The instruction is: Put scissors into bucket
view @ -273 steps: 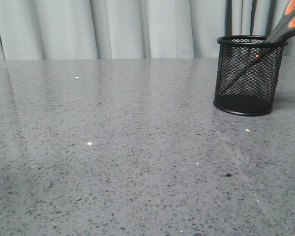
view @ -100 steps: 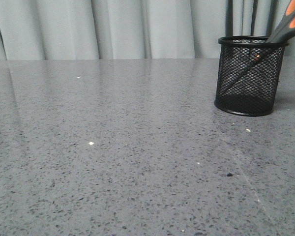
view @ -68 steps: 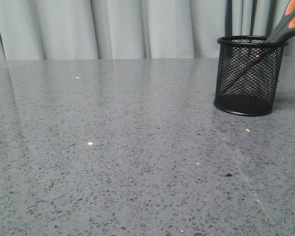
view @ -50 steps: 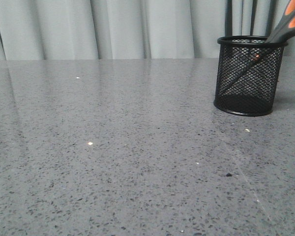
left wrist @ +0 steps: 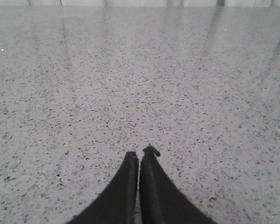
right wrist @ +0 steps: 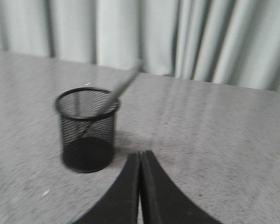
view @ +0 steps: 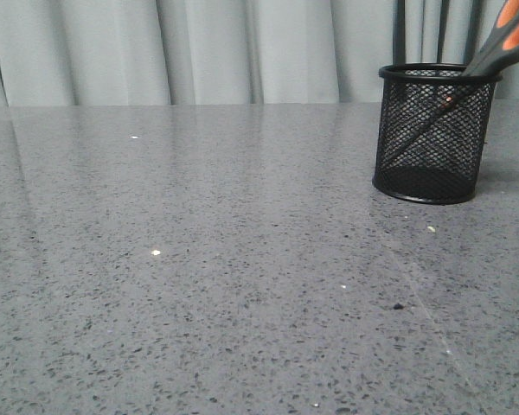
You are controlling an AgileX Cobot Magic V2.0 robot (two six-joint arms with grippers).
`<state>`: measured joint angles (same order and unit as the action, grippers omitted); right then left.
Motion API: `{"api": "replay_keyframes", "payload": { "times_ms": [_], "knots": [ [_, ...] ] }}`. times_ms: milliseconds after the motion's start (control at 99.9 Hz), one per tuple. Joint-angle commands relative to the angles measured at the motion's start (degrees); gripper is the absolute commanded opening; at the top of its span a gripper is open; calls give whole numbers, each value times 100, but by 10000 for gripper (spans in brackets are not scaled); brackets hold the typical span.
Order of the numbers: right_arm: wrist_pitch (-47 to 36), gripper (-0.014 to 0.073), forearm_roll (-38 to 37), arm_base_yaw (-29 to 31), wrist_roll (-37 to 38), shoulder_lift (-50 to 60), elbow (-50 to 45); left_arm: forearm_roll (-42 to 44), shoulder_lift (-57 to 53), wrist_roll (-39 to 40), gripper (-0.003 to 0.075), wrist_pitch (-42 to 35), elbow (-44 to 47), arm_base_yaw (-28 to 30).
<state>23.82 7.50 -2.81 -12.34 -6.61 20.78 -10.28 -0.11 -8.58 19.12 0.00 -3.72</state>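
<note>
The black wire-mesh bucket (view: 434, 134) stands upright at the back right of the grey table. The scissors (view: 504, 39) lean inside it, blades down, with the grey and orange handles sticking out over its right rim. In the right wrist view the bucket (right wrist: 87, 130) stands in front of my right gripper (right wrist: 140, 153), which is shut and empty, apart from it; the scissors (right wrist: 123, 87) show there as a blurred grey bar. My left gripper (left wrist: 140, 151) is shut and empty over bare table. Neither gripper shows in the front view.
The speckled grey table (view: 208, 259) spreads to the left and front of the bucket. Pale curtains (view: 199, 52) hang behind its far edge. A few small specks (view: 156, 252) lie on the tabletop.
The scissors and the bucket have stayed as they were. The front view only shifts by a few pixels.
</note>
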Motion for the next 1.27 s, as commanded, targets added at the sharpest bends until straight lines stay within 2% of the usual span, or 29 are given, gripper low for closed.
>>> {"api": "replay_keyframes", "payload": {
  "times_ms": [0, 80, 200, 220, 260, 300, 440, 1261],
  "knots": [
    [-1280, -48, -580, 188, 605, 18, -471, -91, -158, 58, -20, -239, 227, 18],
    [-2061, -48, -594, 306, 977, 154, -1167, -91, -158, 58, -20, -239, 227, 18],
    [-2993, -48, -594, 387, 991, 539, -2225, -91, -158, 58, -20, -239, 227, 18],
    [-2878, -48, -594, 400, 991, 641, -2237, -91, -158, 58, -20, -239, 227, 18],
    [-1954, -48, -636, 427, 991, 814, -2127, -91, -158, 58, -20, -239, 227, 18],
    [-1497, -48, -636, 483, 991, 856, -2112, -91, -158, 58, -20, -239, 227, 18],
    [-678, -48, -636, 679, 991, 846, -2195, -91, -158, 58, -20, -239, 227, 18],
    [-703, -48, -645, 692, 991, 846, -2195, -91, -158, 58, -19, -239, 227, 18]
  ]
}}
